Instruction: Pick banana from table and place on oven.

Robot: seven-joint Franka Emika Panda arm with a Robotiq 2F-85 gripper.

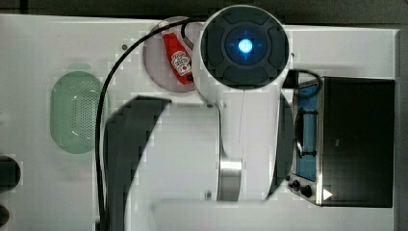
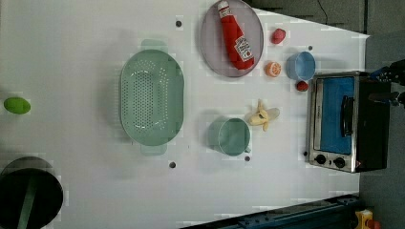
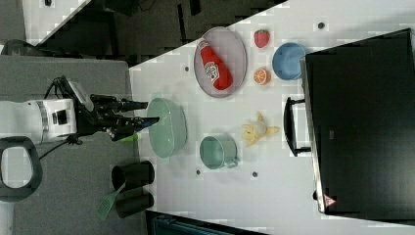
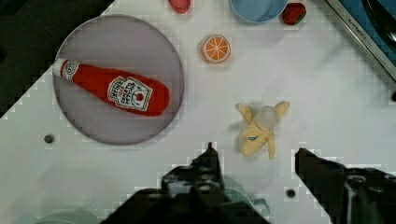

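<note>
Left view, centre-right of the frame: the banana lies on the white table, between the green mug and the oven, apart from both; it looks a soft, light, half-peeled toy, best pinched across its pale middle rather than the floppy peel flaps. In the right view's left half the gripper hangs well apart from it, jaws spread and empty; nearest clutter is the mug, with the orange slice, blue bowl and ketchup bottle on its plate farther off; the oven's black top looks bare.

Ketchup bottle label: lettering reads Heinz.
</note>
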